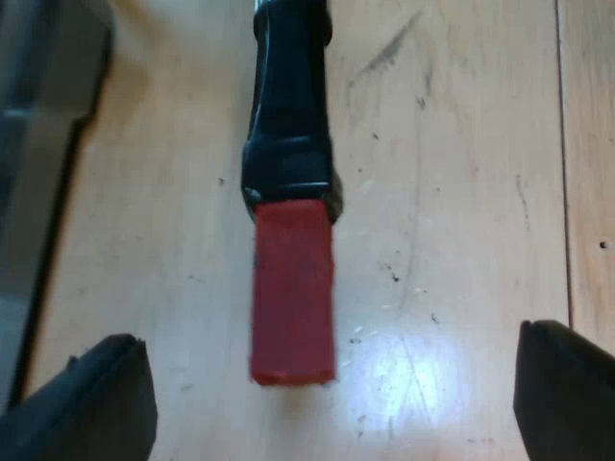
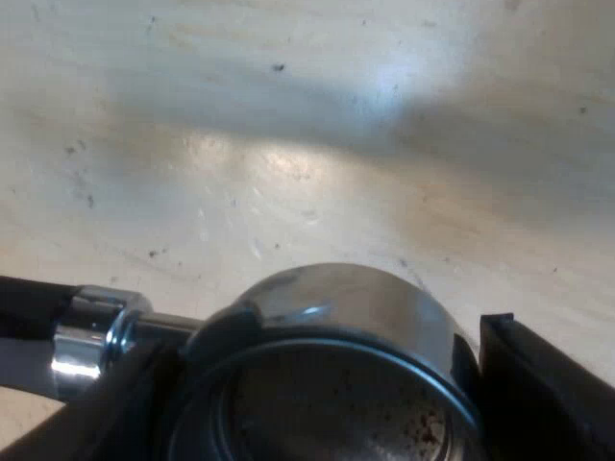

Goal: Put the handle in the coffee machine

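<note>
Grasping step: your right gripper (image 2: 322, 351) clasps the round metal holder (image 2: 336, 312) in its jaws. Your left gripper (image 1: 332, 336) has jaws spread short of the red-ended dark handle (image 1: 291, 240); bring them astride it next.

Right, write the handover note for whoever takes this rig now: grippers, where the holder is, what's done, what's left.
Left gripper: open, fingers wide apart short of the red end of the dark handle, not touching it.
Right gripper: shut on the holder, fingers against both sides of its metal basket, which has dark specks inside.
The holder is loose over the wooden table, not locked into the machine.
Done: the right gripper has the holder.
Left: carry it to the machine's front and lock it in.
</note>
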You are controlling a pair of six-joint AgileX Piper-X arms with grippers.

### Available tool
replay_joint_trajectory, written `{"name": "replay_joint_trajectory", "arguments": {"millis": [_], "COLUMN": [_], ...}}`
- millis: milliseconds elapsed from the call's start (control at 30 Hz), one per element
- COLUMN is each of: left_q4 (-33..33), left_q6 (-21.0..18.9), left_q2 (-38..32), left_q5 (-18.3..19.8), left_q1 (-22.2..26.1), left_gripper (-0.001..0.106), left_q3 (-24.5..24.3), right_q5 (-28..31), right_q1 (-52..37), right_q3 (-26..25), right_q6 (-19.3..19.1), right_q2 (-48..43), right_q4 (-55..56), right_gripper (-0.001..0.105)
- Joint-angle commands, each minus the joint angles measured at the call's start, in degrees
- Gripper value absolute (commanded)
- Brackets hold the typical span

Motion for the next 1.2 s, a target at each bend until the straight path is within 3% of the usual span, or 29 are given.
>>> {"name": "replay_joint_trajectory", "arguments": {"millis": [33,333,700,1200], "left_q4": [-2.5,-3.9,-7.2,-11.1], "left_q6": [-0.7,-0.7,-0.7,1.1], "left_q2": [0.8,3.5,3.5,3.5], "left_q5": [2.1,5.2,5.1,4.6], "left_q1": [-0.3,-0.3,-0.3,-0.3], "left_gripper": [0.077,0.076,0.076,0.076], "left_q3": [-0.1,0.5,2.5,7.0], "right_q5": [-2.1,-2.1,-4.0,-5.1], "right_q1": [1.6,3.8,3.8,3.8], "right_q3": [-0.8,-0.8,-0.8,-1.5], "right_q6": [0.5,4.0,7.4,7.5], "right_q2": [-0.8,-0.8,-0.8,-0.8], "right_q4": [0.6,0.6,-3.5,-3.6], "right_gripper": [0.000,0.000,0.000,0.000]}}
